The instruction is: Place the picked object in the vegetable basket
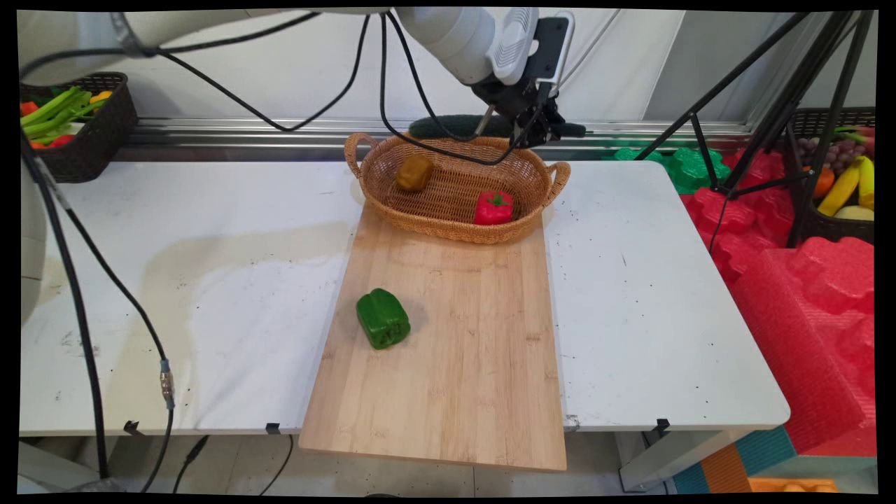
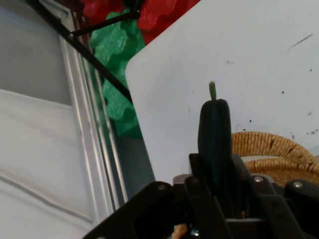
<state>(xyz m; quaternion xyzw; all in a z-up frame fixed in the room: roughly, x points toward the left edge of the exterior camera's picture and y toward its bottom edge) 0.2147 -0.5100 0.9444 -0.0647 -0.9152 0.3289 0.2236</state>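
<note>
A dark green cucumber (image 1: 448, 127), long, smooth and glossy with a short pale stem stub at one tip, is clamped crosswise in the black gripper (image 1: 535, 129) and held in the air over the far rim of an oval wicker basket (image 1: 455, 227), close to the tabletop's far edge. The hand view looks along the cucumber (image 2: 214, 129) as it stands up between the fingers of the gripper (image 2: 215, 169), which close snugly on its sides, with the basket's woven rim (image 2: 269, 144) just beside and the white table (image 2: 239, 45) beyond. Inside the basket lie a yellow-brown pepper (image 1: 414, 172) towards its left end and a red pepper (image 1: 494, 208) towards its right end, well apart. The basket sits on the far end of a wooden cutting board (image 1: 462, 364) that runs to the tabletop's near edge and overhangs it. A green bell pepper (image 1: 382, 318) lies alone near the board's left edge. A dark basket of vegetables (image 1: 98, 140) stands at the table's (image 1: 644, 301) far left corner.
</note>
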